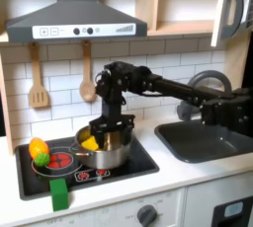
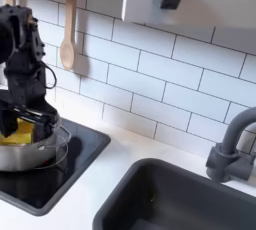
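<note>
A shiny silver metal pot [image 1: 104, 152] holds a yellow item [image 1: 90, 143], and the black pincer [image 1: 107, 122] reaches down into the pot on a black arm. The flat black stovetop [image 1: 138, 162] shows a red ring burner [image 1: 61, 159], an orange-and-green fruit [image 1: 39, 151] and a green rectangular block [image 1: 59, 193]. Two pale wooden utensils [image 1: 38, 78] hang on a white-tiled wall with dark grout [image 2: 150, 84], beside a dark grey sink [image 2: 170, 204] set in the white counter [image 1: 188, 174].

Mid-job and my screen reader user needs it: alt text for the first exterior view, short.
A black robot arm's gripper reaches down into a round silver metal pot holding something yellow, on a black toy stovetop. An orange-and-green toy fruit sits on the red burner at the first exterior view's left, a green block in front; wooden utensils hang on white tiles, with a dark sink at right.
</note>
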